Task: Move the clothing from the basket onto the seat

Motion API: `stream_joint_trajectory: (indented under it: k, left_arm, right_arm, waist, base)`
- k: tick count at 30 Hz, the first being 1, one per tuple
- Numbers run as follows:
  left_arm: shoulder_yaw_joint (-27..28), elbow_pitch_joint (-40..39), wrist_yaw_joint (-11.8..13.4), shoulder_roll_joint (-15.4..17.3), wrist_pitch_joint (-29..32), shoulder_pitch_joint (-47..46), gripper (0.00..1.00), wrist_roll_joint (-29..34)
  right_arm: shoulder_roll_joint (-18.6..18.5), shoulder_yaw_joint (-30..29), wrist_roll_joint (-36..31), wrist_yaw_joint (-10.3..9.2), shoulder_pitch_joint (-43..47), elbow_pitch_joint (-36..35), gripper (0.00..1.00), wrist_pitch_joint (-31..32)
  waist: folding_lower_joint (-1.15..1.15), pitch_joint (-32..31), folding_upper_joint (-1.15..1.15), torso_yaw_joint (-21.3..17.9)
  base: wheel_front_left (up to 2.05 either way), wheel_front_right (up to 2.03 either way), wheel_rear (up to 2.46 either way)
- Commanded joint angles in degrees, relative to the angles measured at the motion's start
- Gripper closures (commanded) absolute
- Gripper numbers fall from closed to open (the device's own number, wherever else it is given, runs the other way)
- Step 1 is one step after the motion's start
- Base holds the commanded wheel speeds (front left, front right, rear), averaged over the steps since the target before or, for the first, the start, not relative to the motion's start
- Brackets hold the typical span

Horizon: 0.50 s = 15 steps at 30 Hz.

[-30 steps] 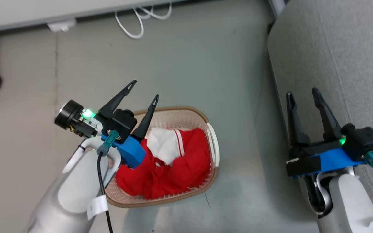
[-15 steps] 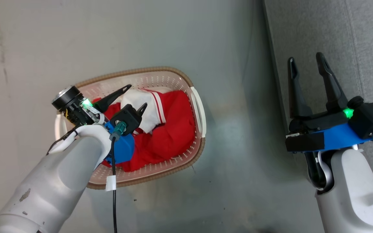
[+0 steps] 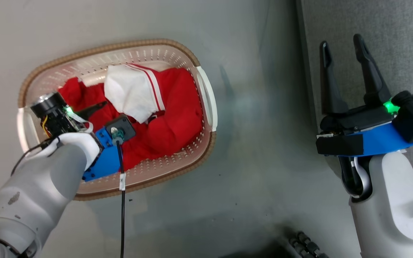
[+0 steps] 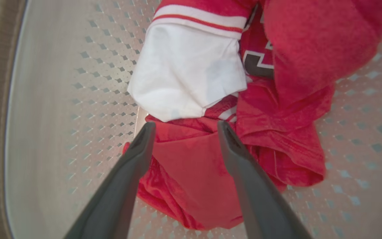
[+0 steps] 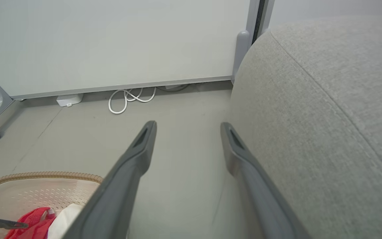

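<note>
Inspector: Left gripper (image 4: 185,132)?
Officer: Jaws spread wide, down inside the basket (image 3: 120,44), tips straddling a red fold of the clothing (image 4: 191,172) beside its white panel (image 4: 184,76). Nothing pinched; contact I cannot tell.
Inspector: Right gripper (image 3: 340,42)?
Officer: Spread too, empty, hanging at the left edge of the grey sofa (image 3: 371,21).
Inspector: Progress?
Officer: Nothing delivered. All visible clothing lies bundled in the basket; grasp, lift and carry right remain.
Inspector: Obstructions?
Officer: Floor (image 3: 256,143) lies between basket and sofa. A white cable (image 5: 124,99) coils at the far wall, well apart.
</note>
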Motion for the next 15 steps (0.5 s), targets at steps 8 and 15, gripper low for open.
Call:
stream_joint_trajectory:
  k: [8,15]
  left_arm:
    - [-3.2,2.0,0.0,0.8,6.7,-4.0,0.00,2.0]
    - [-3.4,2.9,0.0,0.9,9.2,-6.5,0.00,3.6]
  right_arm:
    - [-0.1,0.6,0.1,0.01,-2.7,-2.3,0.00,-0.2]
    - [-0.1,0.5,0.6,0.01,-3.0,-3.9,0.00,-0.2]
  waist:
    - [-0.01,6.8,0.00,-1.3]
    - [-0.01,10.5,0.00,-1.7]
  base:
    - [0.00,0.00,0.00]
    - [0.00,0.00,0.00]
